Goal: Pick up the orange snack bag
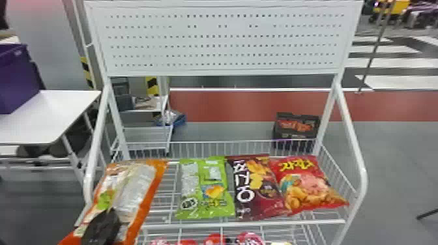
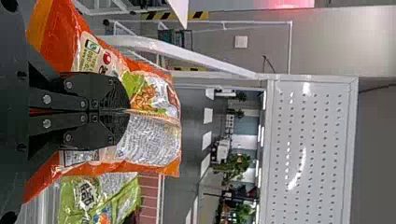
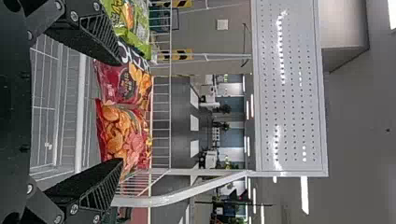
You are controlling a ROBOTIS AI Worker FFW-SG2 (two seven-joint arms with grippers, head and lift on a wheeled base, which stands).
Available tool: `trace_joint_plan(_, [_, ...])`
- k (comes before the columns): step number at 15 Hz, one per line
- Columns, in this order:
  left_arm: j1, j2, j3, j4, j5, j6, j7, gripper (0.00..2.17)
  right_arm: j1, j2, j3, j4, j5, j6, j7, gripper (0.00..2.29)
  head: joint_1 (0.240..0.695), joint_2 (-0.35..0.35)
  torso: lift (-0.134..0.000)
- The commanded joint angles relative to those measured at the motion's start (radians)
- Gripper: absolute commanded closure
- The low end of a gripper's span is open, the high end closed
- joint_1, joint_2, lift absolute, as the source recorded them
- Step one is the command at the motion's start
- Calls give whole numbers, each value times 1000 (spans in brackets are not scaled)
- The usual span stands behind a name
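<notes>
Since the left gripper (image 2: 127,111) is closed on the orange bag (image 1: 136,187), pinching a fold of its printed back, the step is likely lift-and-hold. Bag is tilted, lower left of the head view, overlapping the left side of the rack (image 1: 247,223), left of the green bag (image 1: 211,213). Right gripper (image 3: 121,111) is wide, empty. Best handling: firm squeeze, no crushing; raise slowly, let any swing die, steer the edges off the rack frame and green bag. Slick film could slip if yanked.
</notes>
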State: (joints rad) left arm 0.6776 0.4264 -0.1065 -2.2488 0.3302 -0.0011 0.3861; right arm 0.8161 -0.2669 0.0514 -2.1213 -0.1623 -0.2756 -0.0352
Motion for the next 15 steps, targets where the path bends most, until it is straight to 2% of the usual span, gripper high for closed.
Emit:
trace_joint_plan(1, [76, 0, 31, -5, -7, -95, 2, 1565, 0, 0, 1, 1, 0, -1, 0, 167, 499, 0, 0])
trace_joint_plan(4, [154, -8, 45, 2, -17, -245, 16, 1565, -3, -2, 4, 6, -2, -1, 0, 167, 499, 0, 0])
trace_joint_plan(7, [194, -21, 24, 35, -85, -380, 65, 1561, -6, -3, 11, 7, -2, -1, 0, 167, 499, 0, 0])
trace_joint_plan(15, [220, -31, 28, 100, -85, -454, 59, 1565, -5, -6, 19, 6, -2, -4, 0, 167, 499, 0, 0])
